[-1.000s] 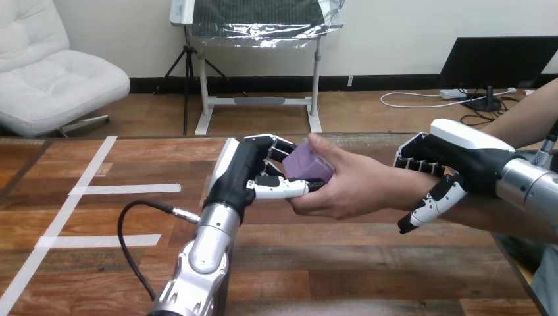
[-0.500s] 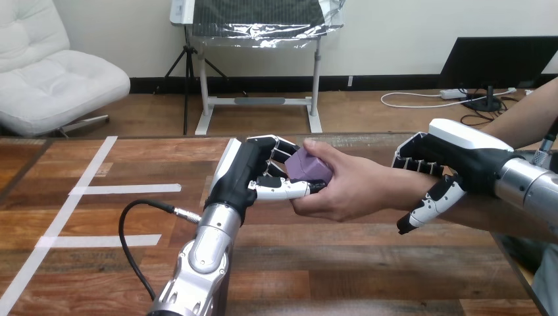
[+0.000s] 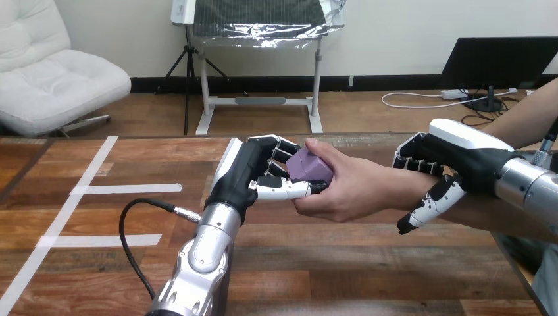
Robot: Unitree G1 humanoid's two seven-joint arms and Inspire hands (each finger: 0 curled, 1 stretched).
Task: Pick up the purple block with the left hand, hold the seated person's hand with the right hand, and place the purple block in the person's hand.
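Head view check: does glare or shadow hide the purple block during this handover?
Head view: light falls evenly, with no glare on the purple block; part of it is covered by the left hand and the person's hand, both on it, not by shadow. Head view: mild highlights on the left forearm and on the white shell of the right hand, neither hiding the grasp.

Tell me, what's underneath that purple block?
Under the purple block are the thumb of the left hand and the person's hand. Whether it touches the palm is covered by the block.
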